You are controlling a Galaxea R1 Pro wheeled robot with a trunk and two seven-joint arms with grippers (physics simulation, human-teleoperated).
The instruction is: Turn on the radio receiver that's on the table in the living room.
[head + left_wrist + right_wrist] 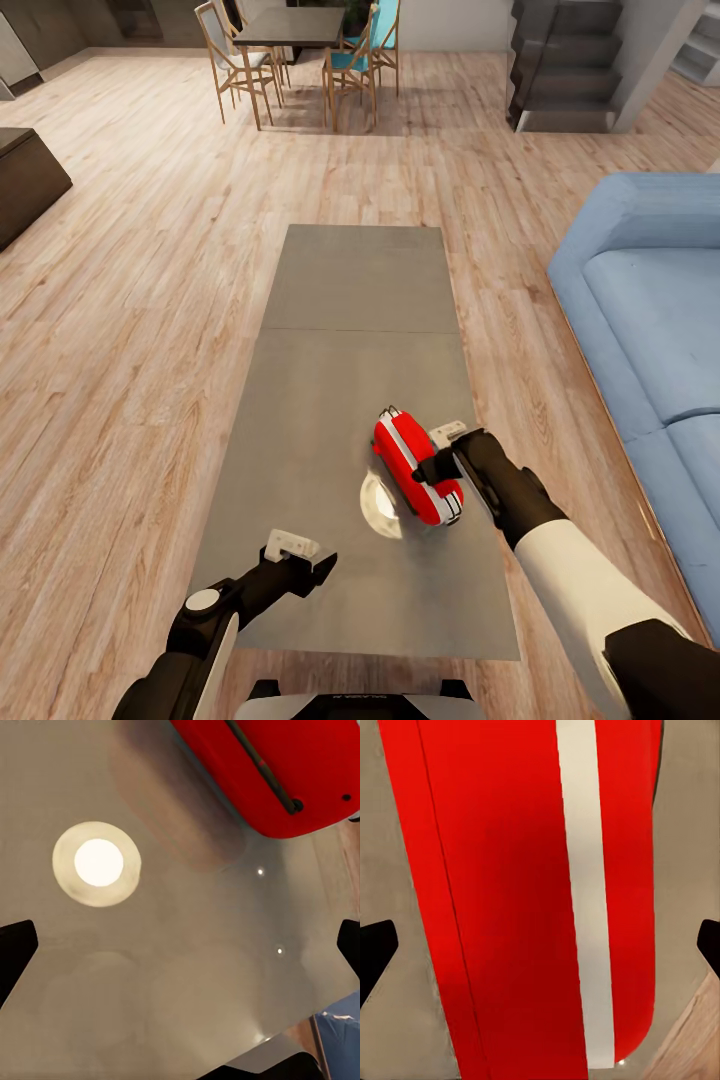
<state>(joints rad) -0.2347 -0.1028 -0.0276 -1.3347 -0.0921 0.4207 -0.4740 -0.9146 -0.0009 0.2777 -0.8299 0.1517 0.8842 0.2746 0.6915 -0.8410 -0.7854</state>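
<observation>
From the head view, the radio receiver lies on the long grey desk, toward its near right part, with the blue sofa off to the right. The right tool sits right against the radio's right side, one pale finger beyond it and a dark one on the red body; whether it is gripping I cannot tell. The left tool hovers over the near desk, apart from the radio.

In the left wrist view, dark fingertips stand wide apart over bare desk, holding nothing, the radio's handle beyond.

In the right wrist view, the fingertips spread wide either side of the red body and its white band.
</observation>
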